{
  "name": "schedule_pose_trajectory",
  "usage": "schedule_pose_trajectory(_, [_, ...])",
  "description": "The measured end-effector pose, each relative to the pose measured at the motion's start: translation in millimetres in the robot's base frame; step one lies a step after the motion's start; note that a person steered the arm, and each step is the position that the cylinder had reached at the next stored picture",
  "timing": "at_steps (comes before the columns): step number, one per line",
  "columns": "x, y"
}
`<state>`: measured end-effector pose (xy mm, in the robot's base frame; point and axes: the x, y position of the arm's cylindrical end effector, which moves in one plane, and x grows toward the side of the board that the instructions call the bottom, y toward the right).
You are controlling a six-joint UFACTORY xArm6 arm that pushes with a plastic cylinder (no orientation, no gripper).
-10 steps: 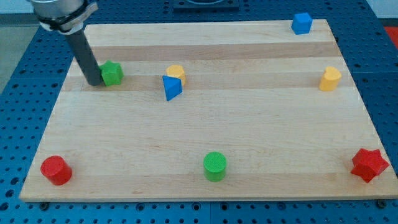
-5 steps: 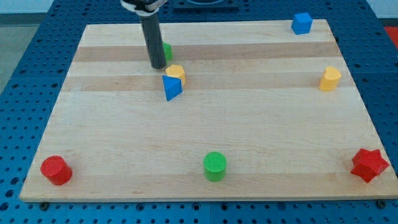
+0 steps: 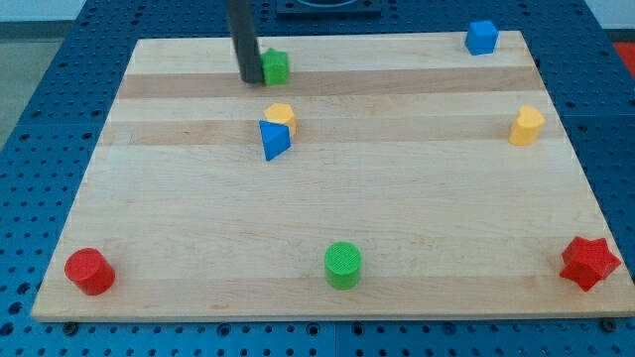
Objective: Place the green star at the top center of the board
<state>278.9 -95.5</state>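
Touching the green star [image 3: 276, 67] from its left, my tip [image 3: 248, 80] grips nothing; yellow block [image 3: 282, 119] and blue block [image 3: 273, 140] sit below the star.

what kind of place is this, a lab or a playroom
Most likely a robotics lab bench. A wooden board lies on a blue perforated table, the kind used for bolting rigs down. My tip sits just left of the green star, with other small coloured blocks scattered about.

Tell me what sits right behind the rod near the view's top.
The green star sits against my tip, on its right in the view. The rod covers the star's left edge, so whether they touch is hidden.
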Motion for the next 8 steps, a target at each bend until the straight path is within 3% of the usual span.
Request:
schedule_pose_trajectory(2, [-16.9, 58.6])
schedule_pose_trajectory(7, [-35.2, 87.6])
schedule_pose_trajectory(8, [3.0, 102.4])
